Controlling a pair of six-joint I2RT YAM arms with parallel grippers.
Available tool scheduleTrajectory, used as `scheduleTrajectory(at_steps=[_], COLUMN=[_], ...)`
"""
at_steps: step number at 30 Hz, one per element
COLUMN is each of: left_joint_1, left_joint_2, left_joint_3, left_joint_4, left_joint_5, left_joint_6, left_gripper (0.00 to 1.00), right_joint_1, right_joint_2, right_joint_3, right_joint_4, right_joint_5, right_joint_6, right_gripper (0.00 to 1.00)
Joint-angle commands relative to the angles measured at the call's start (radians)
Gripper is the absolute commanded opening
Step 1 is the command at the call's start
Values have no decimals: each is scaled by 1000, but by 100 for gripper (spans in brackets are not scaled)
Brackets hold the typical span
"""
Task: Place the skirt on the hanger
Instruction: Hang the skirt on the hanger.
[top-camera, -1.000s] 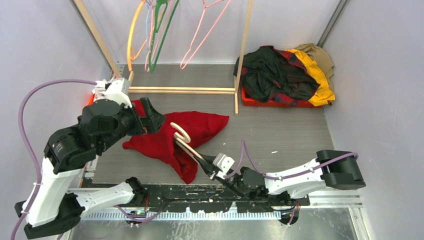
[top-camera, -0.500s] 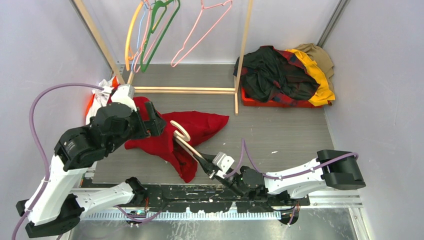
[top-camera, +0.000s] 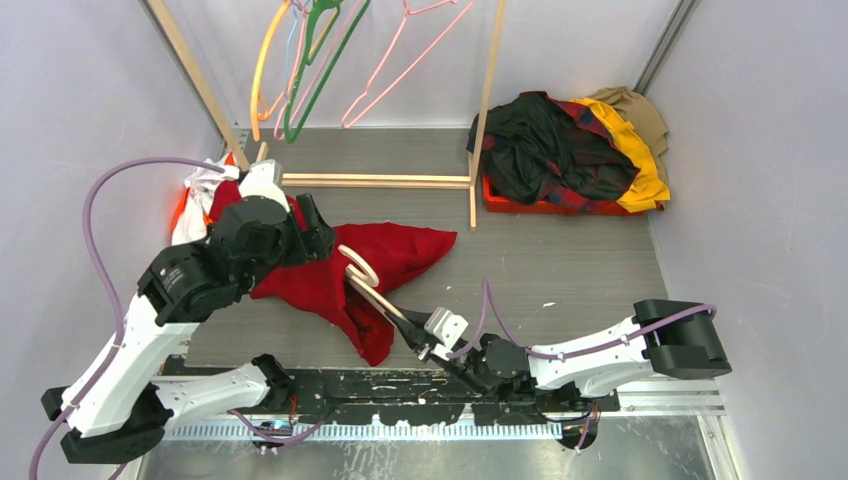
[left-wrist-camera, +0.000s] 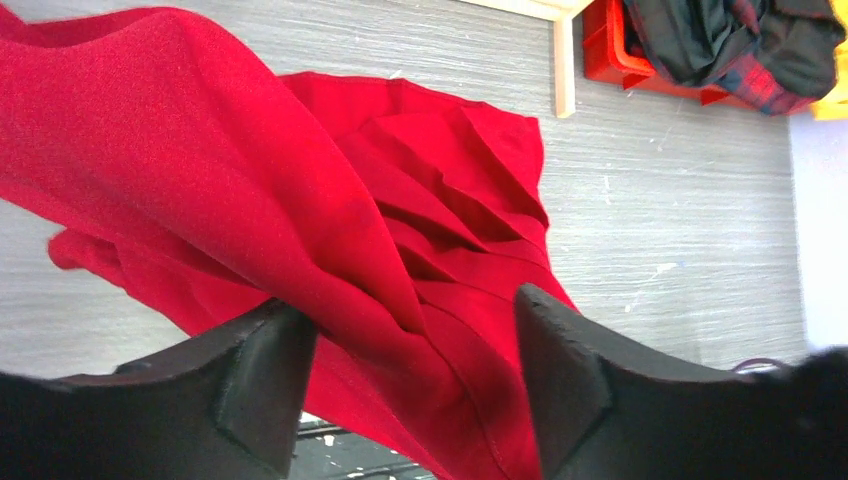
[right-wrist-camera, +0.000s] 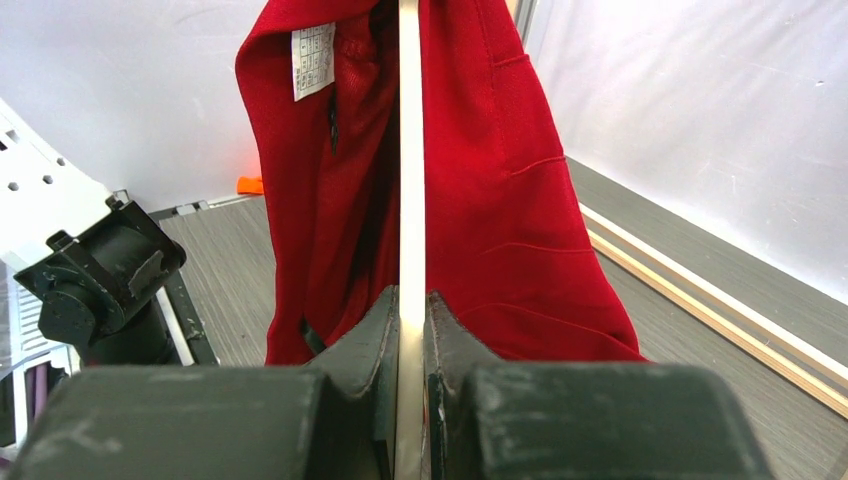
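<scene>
The bright-red skirt (top-camera: 400, 250) hangs on the held hanger above the grey table left of centre, with one fold raised by my left arm. The cream hanger (top-camera: 362, 270) pokes into it, its curved hook lying on top of the fabric. My right gripper (top-camera: 415, 335) is shut on the hanger's thin bar (right-wrist-camera: 411, 150), and the skirt (right-wrist-camera: 500, 200) drapes on both sides of the bar. My left gripper (top-camera: 318, 232) is open at the skirt's left edge. In the left wrist view its jaws (left-wrist-camera: 410, 370) stand wide apart, with a ridge of skirt (left-wrist-camera: 400, 200) between them.
A wooden rack (top-camera: 370, 181) stands behind the skirt, with a green hanger (top-camera: 318, 70) and a pink hanger (top-camera: 400, 60) hanging from it. A red bin (top-camera: 530, 207) of dark plaid and yellow clothes sits back right. White-and-orange cloth (top-camera: 200, 190) lies at far left.
My left arm has lowered a little, bringing its gripper closer over the skirt's left edge. The hangers on the rack sway. My right gripper and the cream hanger have stayed put.
</scene>
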Motion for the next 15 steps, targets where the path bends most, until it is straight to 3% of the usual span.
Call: scheduleTrajectory(at_steps=[1,3,5,15], left_joint_1=[7,10,10,12], left_joint_2=[15,20,27,45], left_joint_3=[-13,-10,-10,-70], left_joint_4=[90,93,95,169], left_joint_5=[11,29,49,192], left_joint_6=[-5,-5,-6,-48], left_gripper=[60,47,41,38], right_joint_1=[8,8,8,5], right_joint_2=[-46,-45,-39,40], right_joint_3=[66,70,80,157], right_joint_4=[185,186,186,189], right_joint_5=[-41,-42,-39,-14], right_joint_6=[-22,-23,-27,-46], right_gripper=[2,2,2,1])
